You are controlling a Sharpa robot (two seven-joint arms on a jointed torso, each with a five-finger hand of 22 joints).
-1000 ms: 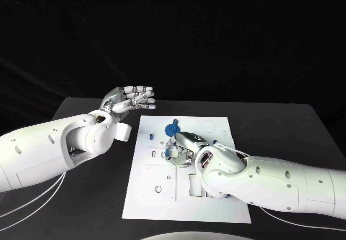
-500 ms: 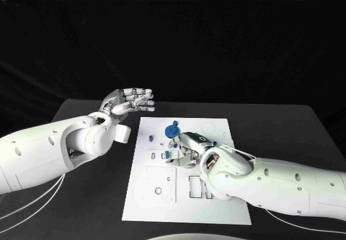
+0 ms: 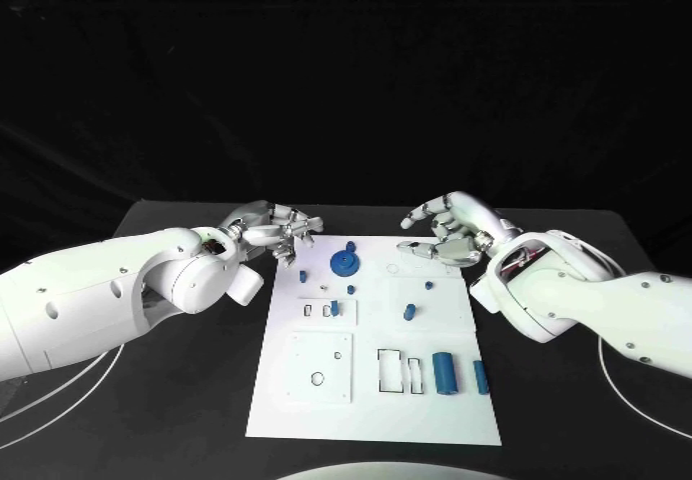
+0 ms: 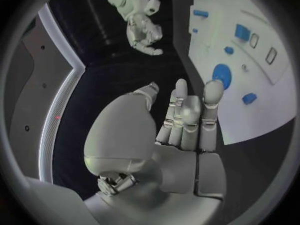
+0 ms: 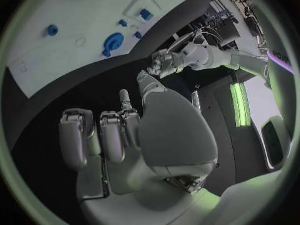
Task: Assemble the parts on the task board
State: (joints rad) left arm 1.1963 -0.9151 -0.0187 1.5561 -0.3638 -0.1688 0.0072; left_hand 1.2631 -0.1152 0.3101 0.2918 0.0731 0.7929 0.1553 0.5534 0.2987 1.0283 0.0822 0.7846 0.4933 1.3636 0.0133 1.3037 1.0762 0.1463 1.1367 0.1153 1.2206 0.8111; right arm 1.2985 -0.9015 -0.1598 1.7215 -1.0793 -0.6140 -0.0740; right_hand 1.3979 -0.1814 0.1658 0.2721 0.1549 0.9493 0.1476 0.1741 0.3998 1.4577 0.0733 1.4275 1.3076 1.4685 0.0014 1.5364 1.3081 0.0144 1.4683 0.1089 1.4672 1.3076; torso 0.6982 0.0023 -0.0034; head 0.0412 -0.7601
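Note:
The white task board (image 3: 378, 410) lies in the middle of the black table. A blue gear (image 3: 346, 263) sits near its far left, with small blue pieces (image 3: 408, 311) scattered round the middle. Blue cylinders (image 3: 444, 372) lie at the near right. My left hand (image 3: 274, 228) hovers over the board's far left corner, fingers partly bent (image 4: 181, 120), holding nothing. Over the far right corner, my right hand (image 3: 454, 230) floats with loosely bent fingers (image 5: 109, 135) and holds nothing. Each wrist view shows the gear (image 4: 221, 75) (image 5: 114, 41) and the other hand (image 4: 144, 32) (image 5: 165, 62).
A white block with a round hole (image 3: 317, 368) and empty rectangular slots (image 3: 389, 370) are on the board's near half. Bare black table (image 3: 577, 420) lies on both sides of the board. My two white forearms flank the board.
My right hand has lifted off the board's middle and drawn back to its far right corner, uncovering the parts there. My left hand has moved toward the far left corner.

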